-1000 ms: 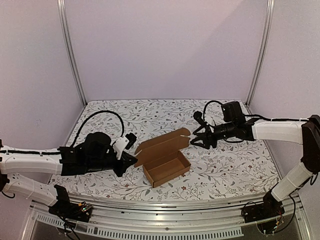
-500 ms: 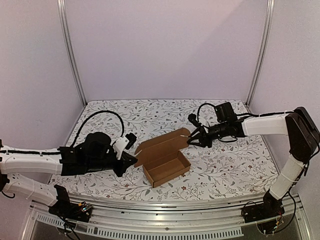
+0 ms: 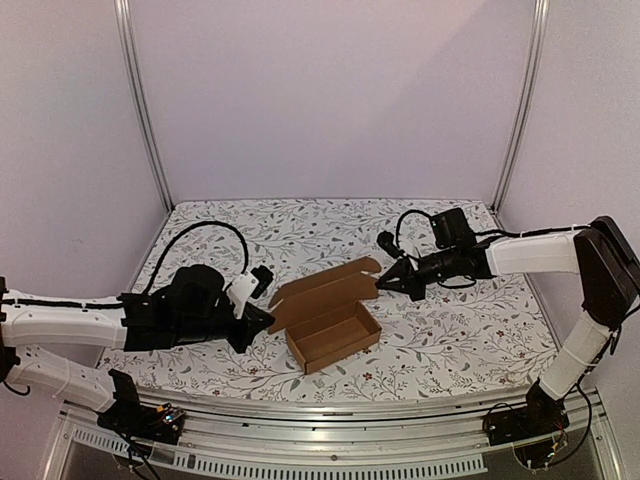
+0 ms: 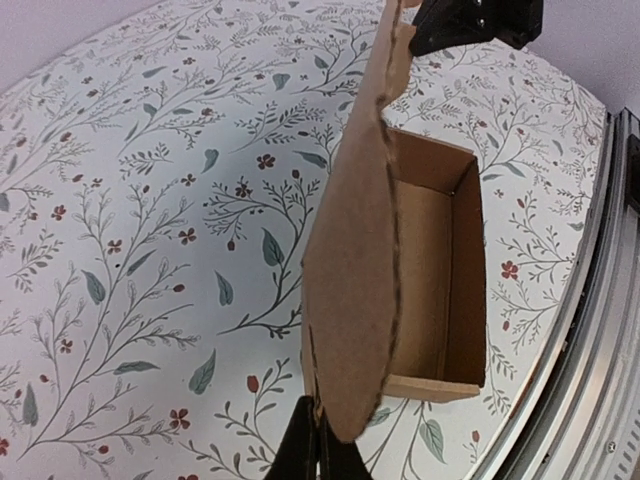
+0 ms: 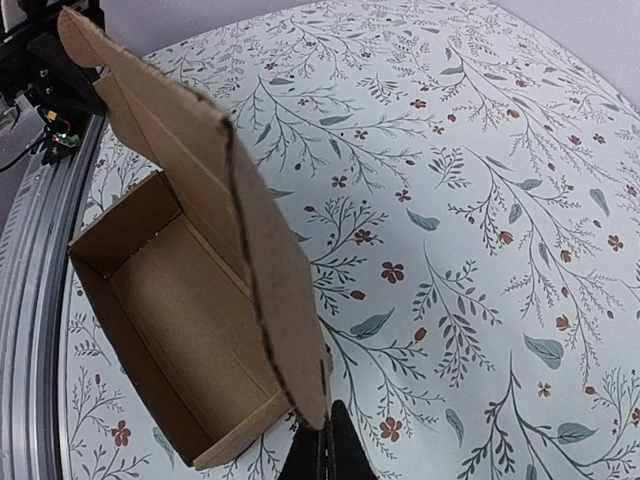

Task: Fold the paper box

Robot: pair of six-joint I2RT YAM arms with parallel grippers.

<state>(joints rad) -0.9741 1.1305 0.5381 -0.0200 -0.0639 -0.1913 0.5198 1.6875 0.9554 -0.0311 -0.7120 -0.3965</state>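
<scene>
Toward the table's (image 3: 450,330) near edge, the paper box (image 3: 335,338) sits open, left gripper (image 3: 268,318) and right gripper (image 3: 381,285) each clamped on one end of its raised lid (image 3: 320,290), presumably to swing it closed.

A: Is your light good enough?
B: Yes, you have soft, even light; faint shadows on the worktop (image 3: 300,230).
A: Sharp?
B: Your overhead view bows at the edges; fingers (image 4: 295,455) blur close-up.

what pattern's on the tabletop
White tabletop printed with grey-green leafy sprigs and red flowers; clearest in the right wrist view.
</scene>
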